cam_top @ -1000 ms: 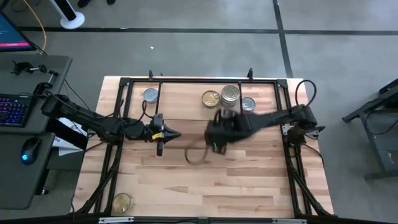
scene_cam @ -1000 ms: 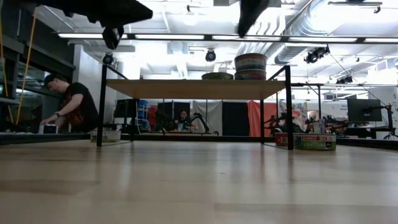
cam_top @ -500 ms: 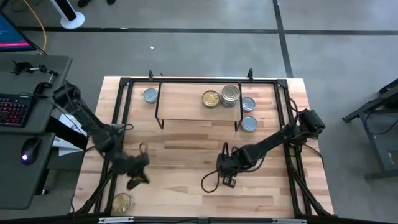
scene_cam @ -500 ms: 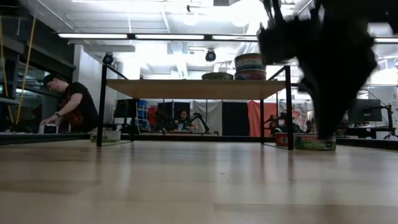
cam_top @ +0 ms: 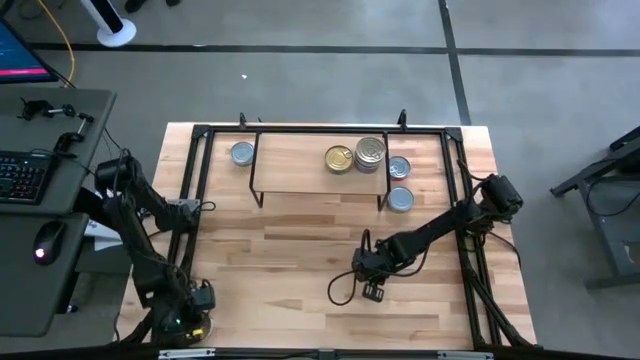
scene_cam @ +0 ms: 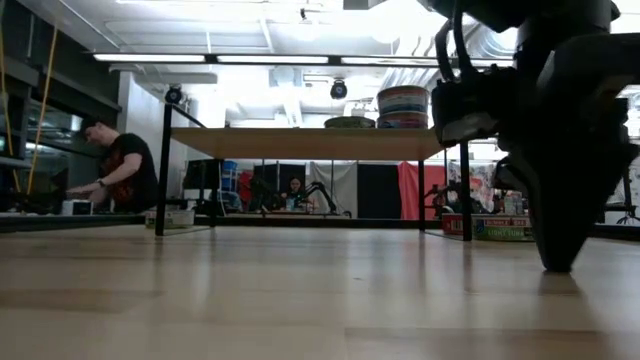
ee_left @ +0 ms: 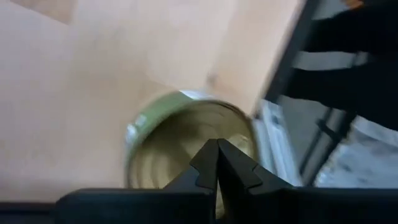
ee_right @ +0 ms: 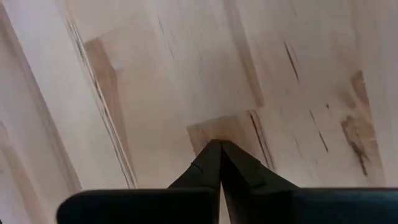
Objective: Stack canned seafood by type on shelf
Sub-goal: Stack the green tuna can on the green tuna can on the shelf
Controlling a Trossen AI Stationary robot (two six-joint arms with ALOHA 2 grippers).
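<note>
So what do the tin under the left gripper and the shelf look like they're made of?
The gold-topped tin looks like metal with a glossy brass-coloured lid: ridged rings catch the light, and a green band, probably a paper label, wraps its side. The left gripper hangs over it, shut. The shelf seems to have a pale, matte wood top with visible grain, on thin black legs, likely painted metal.

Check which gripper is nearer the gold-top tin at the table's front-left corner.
Left. The left gripper hangs directly over the gold-top tin, fingers shut. The right gripper sits at mid-table, well off to the tin's right.
</note>
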